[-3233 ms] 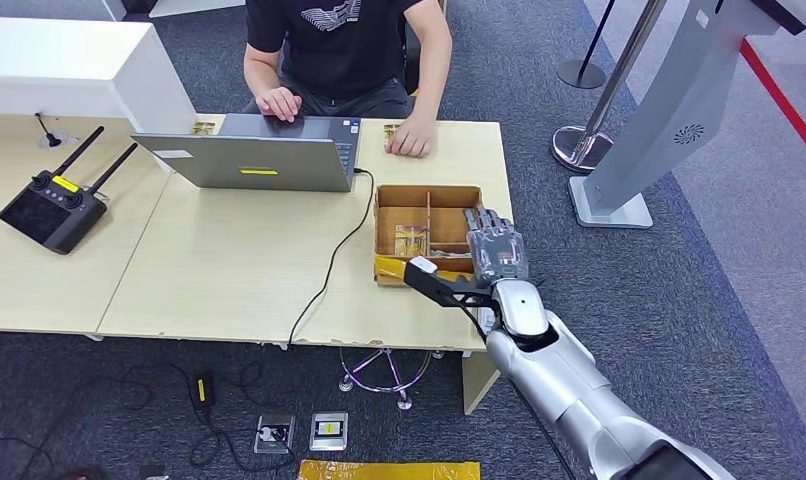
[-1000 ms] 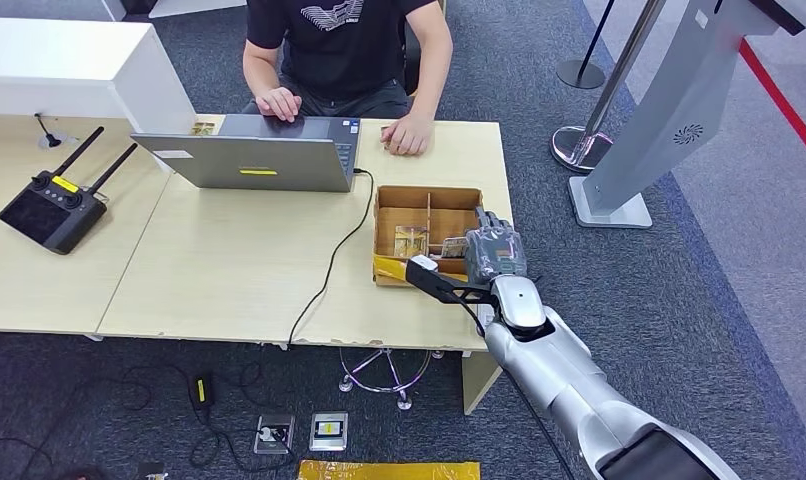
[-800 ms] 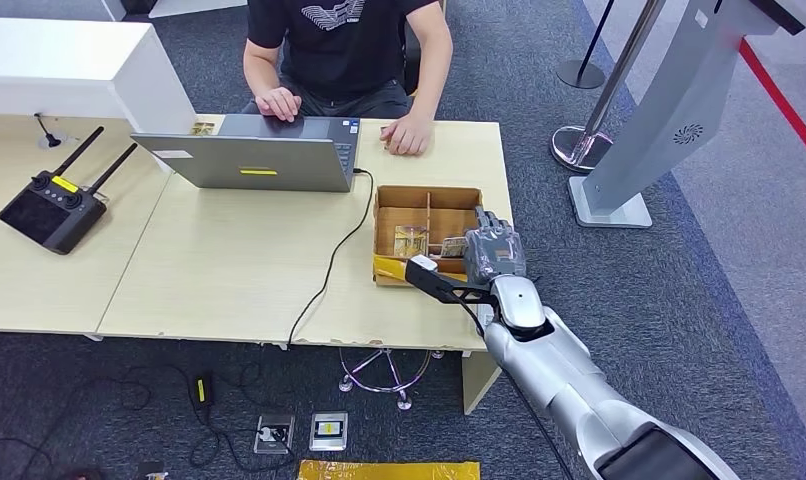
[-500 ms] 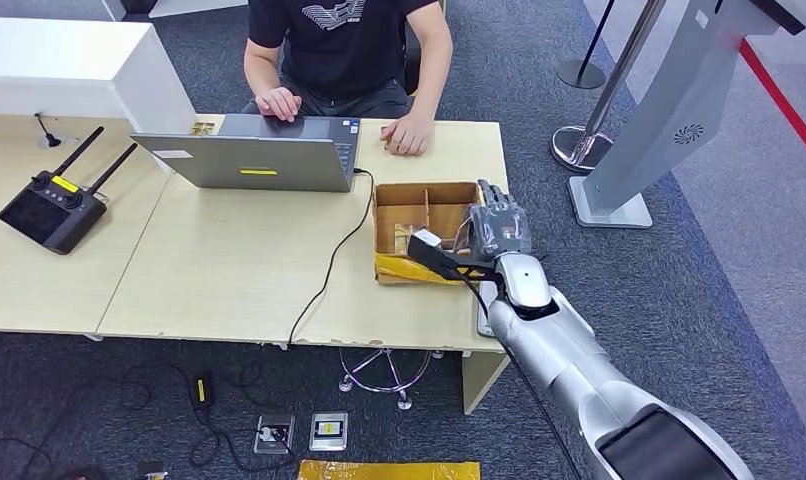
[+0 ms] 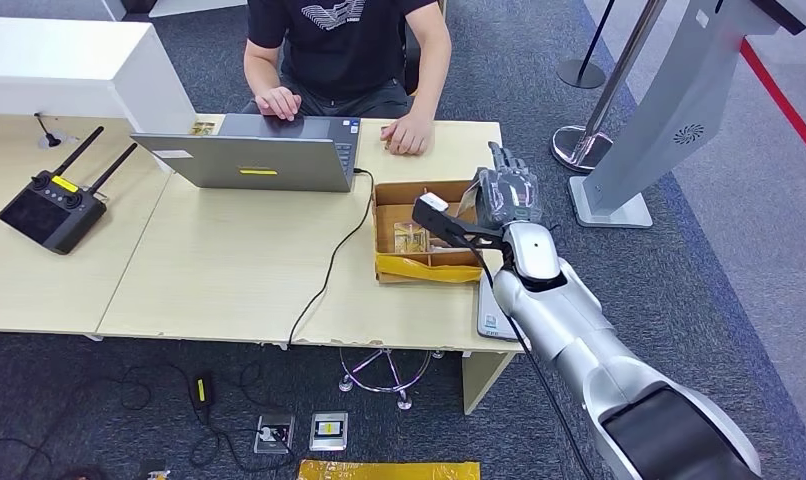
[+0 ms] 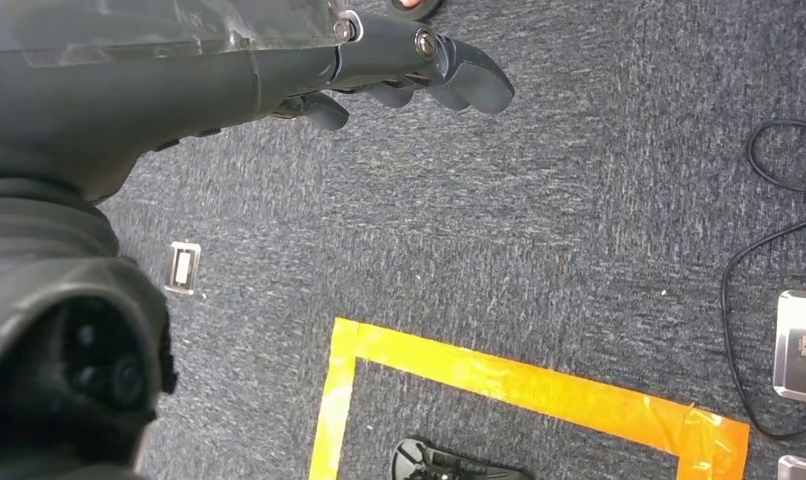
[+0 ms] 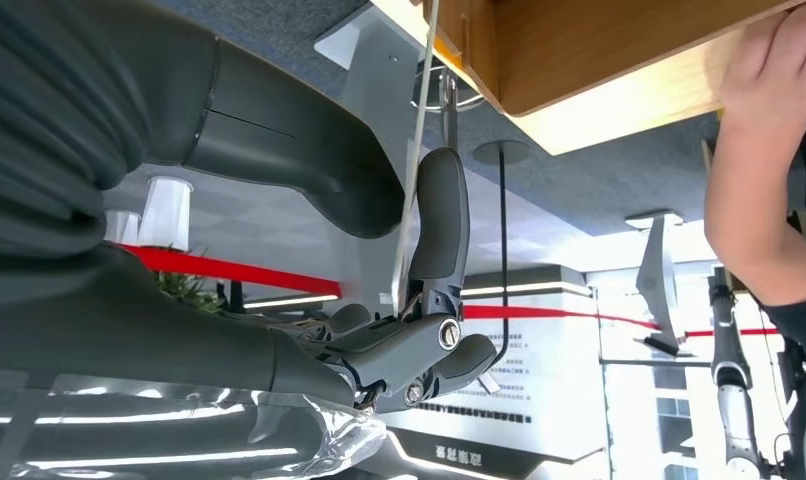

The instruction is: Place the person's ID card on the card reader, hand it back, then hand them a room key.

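My right hand [image 5: 504,195] hovers over the far right corner of the wooden box [image 5: 384,215], short of the person's hand [image 5: 409,137] resting on the table. In the right wrist view the hand [image 7: 419,250] pinches a thin white room key card [image 7: 416,150], seen edge-on, between thumb and fingers, with the person's forearm [image 7: 769,190] close by. More key cards [image 5: 411,238] lie in the box's compartments. The grey card reader [image 5: 491,318] sits at the table's near right edge, partly under my arm. My left hand [image 6: 399,60] hangs over the carpet, holding nothing.
An open laptop [image 5: 254,152] stands in front of the person, its black cable [image 5: 329,270] running off the table's near edge. A black remote controller [image 5: 54,205] lies far left. A stanchion base [image 5: 579,145] and a kiosk foot [image 5: 609,210] stand right of the table.
My right hand closed its fingers on a card down in the box, then rose and moved away from me toward the person, carrying the card. The person's hand on the table has shifted a little, over the card lying there.
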You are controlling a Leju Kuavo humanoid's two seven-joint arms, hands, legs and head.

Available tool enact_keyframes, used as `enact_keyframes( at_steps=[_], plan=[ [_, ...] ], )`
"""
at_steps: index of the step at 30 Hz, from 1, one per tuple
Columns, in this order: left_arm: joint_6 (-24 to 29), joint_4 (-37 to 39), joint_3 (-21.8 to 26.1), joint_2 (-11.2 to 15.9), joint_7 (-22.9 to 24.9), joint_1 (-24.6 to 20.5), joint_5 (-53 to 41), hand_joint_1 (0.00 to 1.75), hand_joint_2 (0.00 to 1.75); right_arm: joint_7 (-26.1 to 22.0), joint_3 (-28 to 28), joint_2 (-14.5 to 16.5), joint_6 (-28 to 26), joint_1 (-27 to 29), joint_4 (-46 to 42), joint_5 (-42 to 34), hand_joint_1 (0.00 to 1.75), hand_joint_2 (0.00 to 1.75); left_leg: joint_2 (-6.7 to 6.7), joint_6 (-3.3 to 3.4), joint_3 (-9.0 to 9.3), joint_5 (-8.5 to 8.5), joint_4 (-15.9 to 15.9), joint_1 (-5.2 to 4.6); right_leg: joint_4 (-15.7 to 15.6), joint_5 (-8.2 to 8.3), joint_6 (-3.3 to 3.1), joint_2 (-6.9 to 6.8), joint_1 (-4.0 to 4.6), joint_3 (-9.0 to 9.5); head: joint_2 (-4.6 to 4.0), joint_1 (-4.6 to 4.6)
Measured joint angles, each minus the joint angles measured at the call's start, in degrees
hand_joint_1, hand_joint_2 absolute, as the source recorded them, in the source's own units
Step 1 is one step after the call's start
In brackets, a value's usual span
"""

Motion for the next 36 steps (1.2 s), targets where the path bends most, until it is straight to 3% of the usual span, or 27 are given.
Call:
enact_keyframes(
  at_steps=[17,30,36],
  plan=[
    [0.5,0.0,0.0,-0.3,0.0,-0.2,-0.7,0.00,0.00,-1.0,-0.8,0.5,-2.9,-0.5,1.3,0.2,1.75,1.75,0.00,0.00,-0.01,0.00,0.0,0.00,0.0,0.00,0.00,0.00,0.00,-0.01,0.00,-0.01],
    [0.4,0.0,0.0,-0.8,0.2,-1.6,-3.1,0.00,0.00,-0.5,-2.4,2.5,-4.7,-7.2,3.6,0.8,1.75,1.75,0.00,-0.01,-0.02,0.01,0.0,0.00,0.0,0.00,0.00,0.00,0.00,-0.01,0.00,0.01],
    [0.2,0.0,0.0,-0.9,0.3,-1.8,-3.4,0.00,0.00,0.4,-2.6,3.2,-4.6,-7.7,4.0,1.0,1.75,1.75,0.00,-0.01,-0.02,0.00,0.0,0.01,0.0,0.00,0.00,0.01,0.01,-0.02,0.00,-0.01]
  ],
)
